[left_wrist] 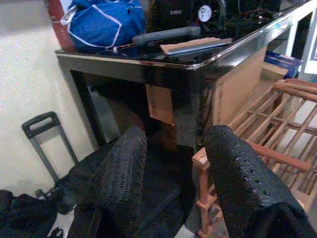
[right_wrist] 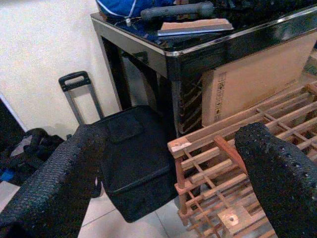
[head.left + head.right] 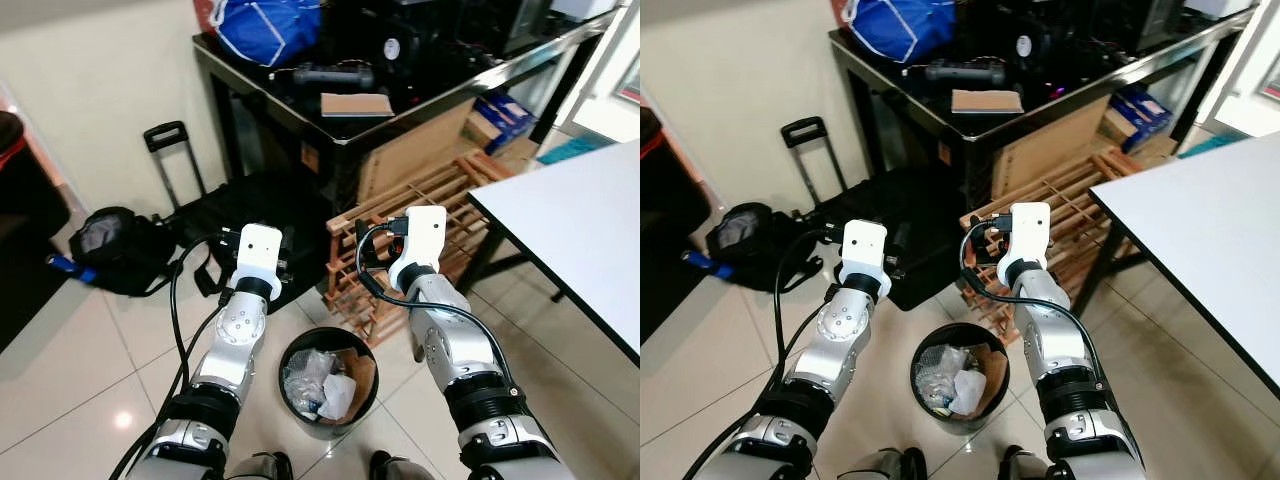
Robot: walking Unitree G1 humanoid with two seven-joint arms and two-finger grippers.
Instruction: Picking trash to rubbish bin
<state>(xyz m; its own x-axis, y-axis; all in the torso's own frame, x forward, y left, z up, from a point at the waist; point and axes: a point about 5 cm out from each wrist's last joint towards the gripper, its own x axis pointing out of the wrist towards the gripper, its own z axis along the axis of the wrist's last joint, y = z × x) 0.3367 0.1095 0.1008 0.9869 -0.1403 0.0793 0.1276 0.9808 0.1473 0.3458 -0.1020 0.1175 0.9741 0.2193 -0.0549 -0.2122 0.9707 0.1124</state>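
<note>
Directly below the robot's chest, on the pale tiled floor (image 3: 70,370), stands the round black rubbish bin (image 3: 297,351), already holding crumpled white paper and plastic trash (image 3: 318,385) with a brown cardboard scrap. Both arms are raised above it: the left tool (image 1: 173,183) and right tool (image 2: 163,183) each have fingers spread apart, gripping nothing. Ahead lie a slatted wooden rack (image 3: 400,255), a black soft suitcase (image 2: 133,163) and a glossy black desk (image 3: 300,110). With no loose trash visible, a forward reach risks snagging the rack's slats, and a step risks kicking the bin over.
</note>
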